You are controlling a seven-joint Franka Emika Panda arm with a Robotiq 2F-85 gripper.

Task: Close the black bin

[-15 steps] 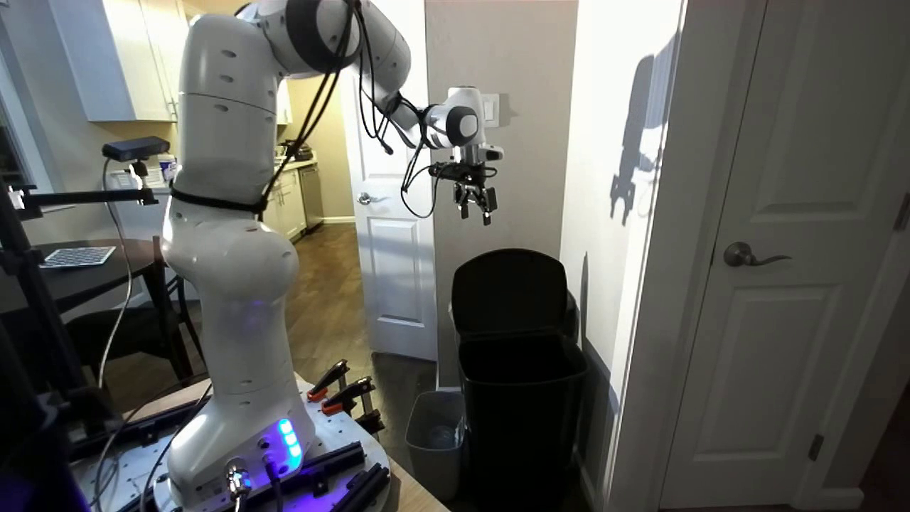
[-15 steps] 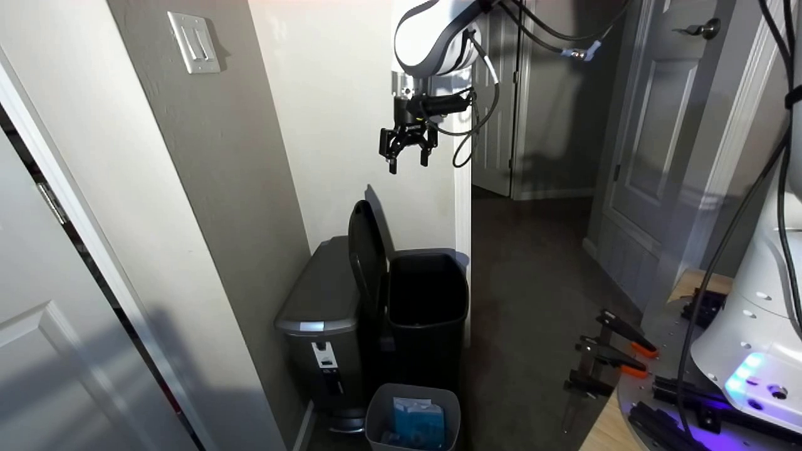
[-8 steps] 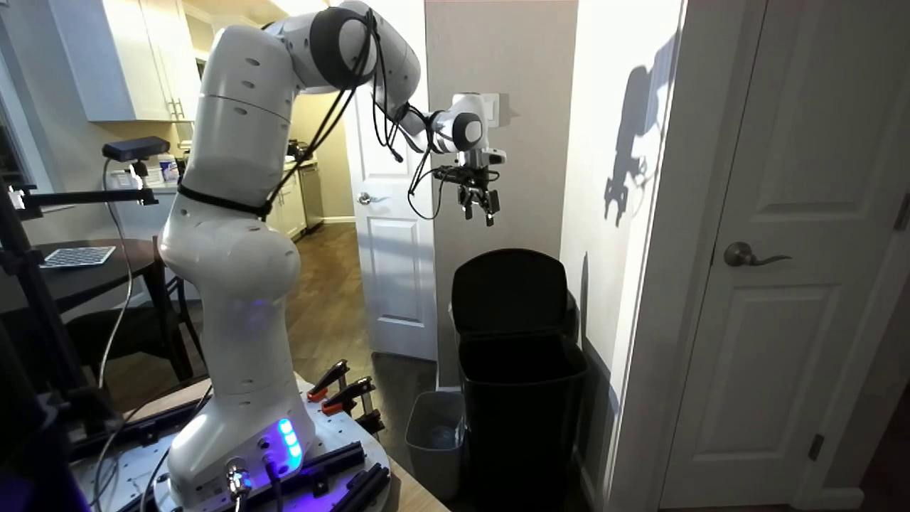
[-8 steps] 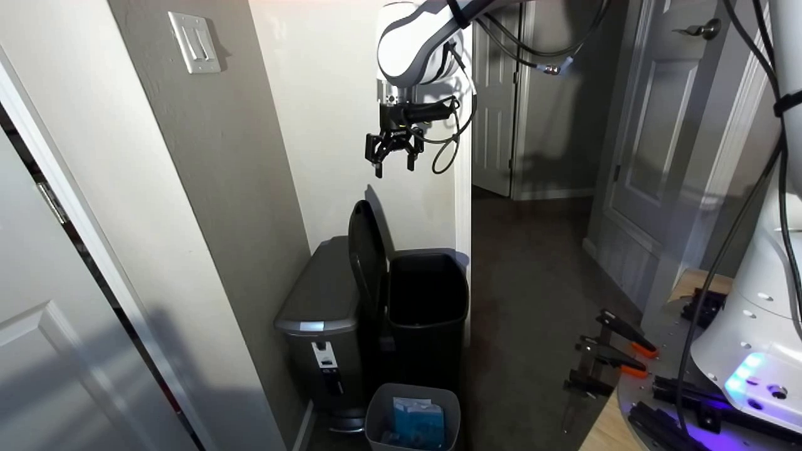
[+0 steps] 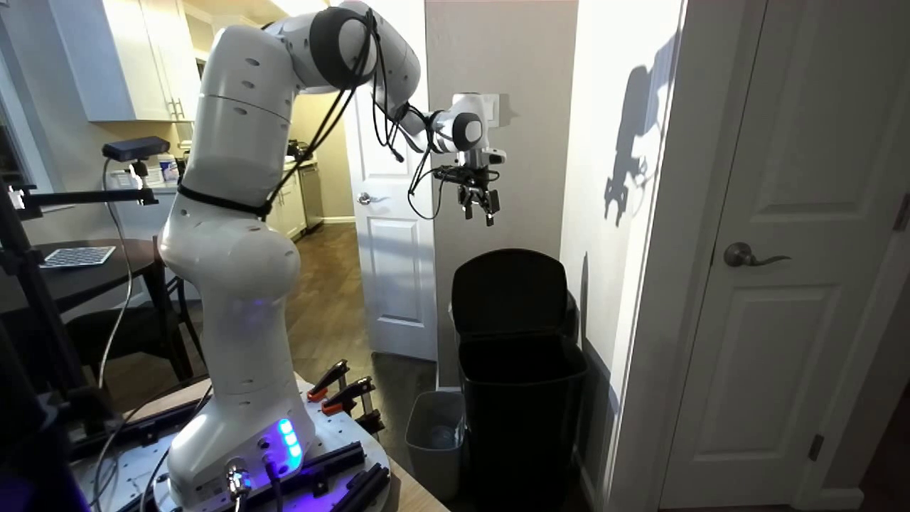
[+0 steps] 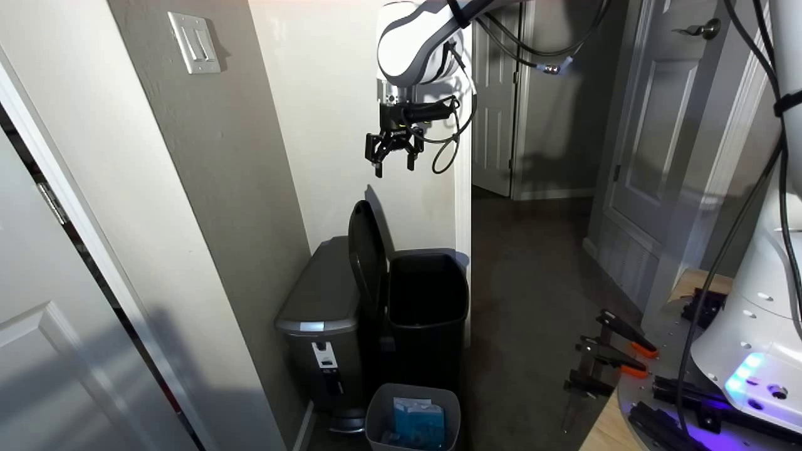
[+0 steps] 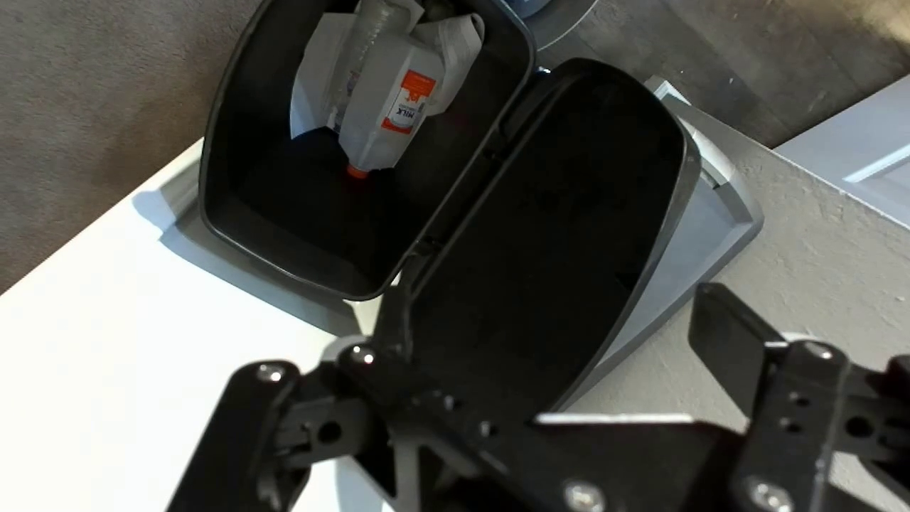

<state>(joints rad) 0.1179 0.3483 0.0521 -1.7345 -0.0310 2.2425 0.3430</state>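
1. The tall black plastic bin stands low and just right of centre in an exterior view, its rounded black hinged lid raised and its opening uncovered.
2. The black two-fingered gripper hangs from the white jointed arm at the upper centre in an exterior view, jaws apart, with a gap between it and the lid below.
3. Only the wrist view reveals the bin's contents, at the frame's upper left: a translucent white plastic milk jug with an orange-red label, beside pale paper-like sheets. Both exterior views show just a dark interior.
4. A dark grey rectangular lidded can with a silver foot pedal shows left of the bin in an exterior view; the wrist view gives only part of its top, right of the lid.
5. A small grey open wastebasket, bottom centre, holds a blue packet.
6. White kitchen cabinets fill the upper left in an exterior view alone.
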